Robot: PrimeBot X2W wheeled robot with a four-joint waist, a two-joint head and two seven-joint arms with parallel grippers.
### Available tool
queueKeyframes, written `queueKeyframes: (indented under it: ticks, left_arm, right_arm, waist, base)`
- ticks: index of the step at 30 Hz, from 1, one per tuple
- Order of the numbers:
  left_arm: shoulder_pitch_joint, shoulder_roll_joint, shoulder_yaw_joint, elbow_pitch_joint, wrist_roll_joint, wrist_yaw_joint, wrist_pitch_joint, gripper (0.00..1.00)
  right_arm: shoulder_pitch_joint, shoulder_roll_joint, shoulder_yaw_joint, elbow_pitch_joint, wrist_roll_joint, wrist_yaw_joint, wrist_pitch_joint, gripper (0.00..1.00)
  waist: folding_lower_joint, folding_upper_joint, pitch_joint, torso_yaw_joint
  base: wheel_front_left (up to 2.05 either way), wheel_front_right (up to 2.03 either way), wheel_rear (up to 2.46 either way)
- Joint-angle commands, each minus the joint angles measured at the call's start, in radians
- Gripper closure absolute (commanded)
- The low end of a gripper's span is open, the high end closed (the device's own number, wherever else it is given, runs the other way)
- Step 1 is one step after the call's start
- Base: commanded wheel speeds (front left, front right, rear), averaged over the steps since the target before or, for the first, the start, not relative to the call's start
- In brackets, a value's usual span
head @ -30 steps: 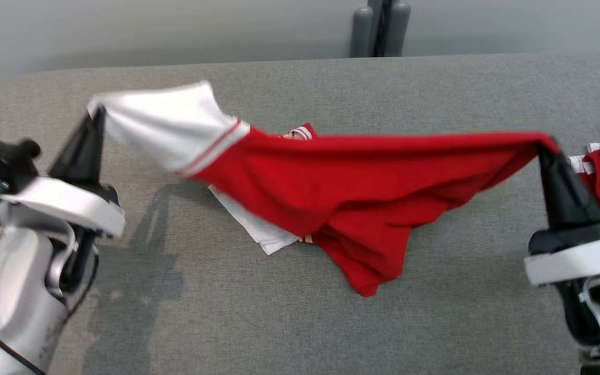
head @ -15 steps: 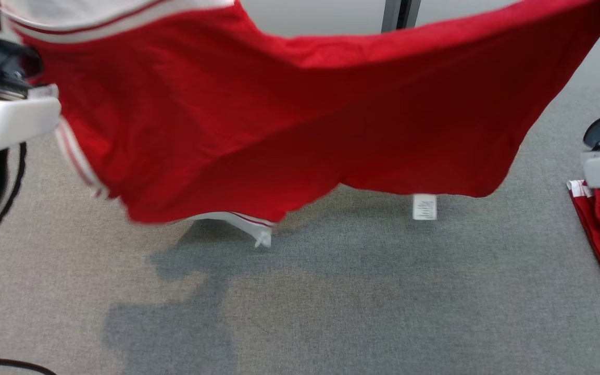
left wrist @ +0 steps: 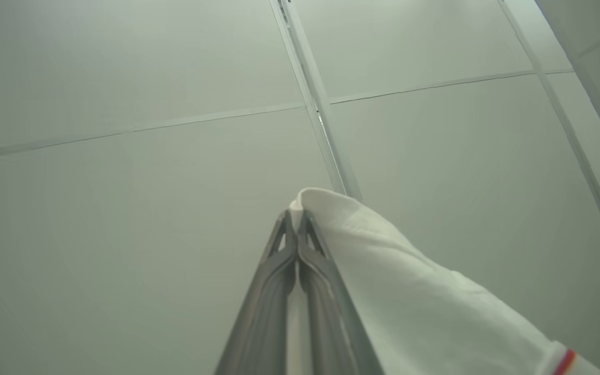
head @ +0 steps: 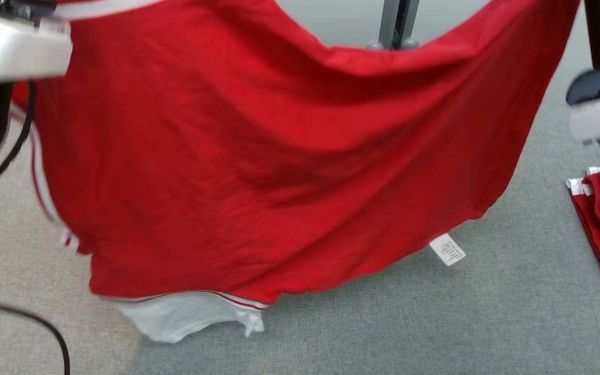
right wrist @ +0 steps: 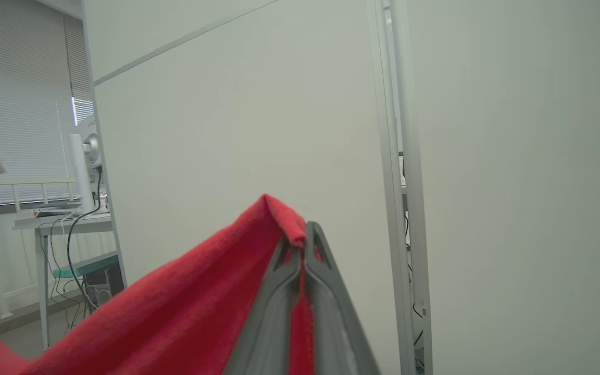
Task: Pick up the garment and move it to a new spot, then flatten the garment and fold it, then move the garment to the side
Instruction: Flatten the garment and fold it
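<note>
Standing here, the head view gives me the big picture: the garment, a red shirt with white striped trim, hangs spread like a curtain above the grey worktop. Its top edge sags in the middle. At the bottom, a white sleeve droops down to the worktop (touching it or just clear of it, I cannot tell). A small white label dangles from the hem a little above the worktop. A second red-and-white piece of clothing lies crumpled at the worktop's right side, and a black cable curls over the worktop's left side.

That view cuts off the fingertips at the top, so it says nothing about the grip. The wrist views do. The left end effector has its two fingers pressed tight together on a folded white edge of the garment, which trails off to the lower right with a red stripe showing. The right end effector is clamped shut on a red corner, the cloth falling away to the left. Those views also show pale wall panels (and, in the right wrist view, blinds and a desk with wires).

Both arms are raised high above the worktop and set wide apart, fingers pointing upward. The left arm's white wrist housing sits at one top corner of the head view and the right arm's dark one at the other.
</note>
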Motion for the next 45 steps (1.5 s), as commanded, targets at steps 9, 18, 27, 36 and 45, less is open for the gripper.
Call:
queueKeyframes:
  ticks: [9, 18, 27, 36, 45]
  left_arm:
    - [-0.293, -0.115, -0.089, 0.523, -0.023, -0.153, -0.03, 1.0]
    - [-0.579, -0.189, -0.135, 1.003, 0.018, -0.207, -0.108, 1.0]
    - [-0.659, -0.259, -0.164, 1.241, 0.002, -0.229, -0.186, 1.0]
    - [-0.492, -0.355, -0.23, 1.273, -0.111, -0.238, -0.188, 1.0]
    - [-0.21, -0.332, -0.3, 1.124, -0.2, -0.238, -0.274, 1.0]
  right_arm:
    - [-0.325, 0.011, 0.124, 0.447, 0.016, 0.0, -0.041, 1.0]
    - [-0.67, 0.095, 0.143, 0.935, 0.005, 0.0, -0.25, 1.0]
    - [-0.856, 0.169, 0.169, 1.215, -0.033, 0.0, -0.317, 1.0]
    - [-0.746, 0.151, 0.295, 1.178, 0.051, 0.0, -0.312, 1.0]
    - [-0.426, 0.062, 0.422, 0.994, 0.233, 0.0, -0.347, 1.0]
  waist:
    - [0.0, 0.0, 0.067, -0.006]
    - [0.0, 0.0, 0.128, -0.022]
    - [0.0, 0.0, 0.251, -0.005]
    - [0.0, 0.0, 0.329, 0.03]
    - [0.0, 0.0, 0.301, 0.044]
  base:
    - [0.0, 0.0, 0.0]
    - [0.0, 0.0, 0.0]
    - [0.0, 0.0, 0.0]
    - [0.0, 0.0, 0.0]
    - [0.0, 0.0, 0.0]
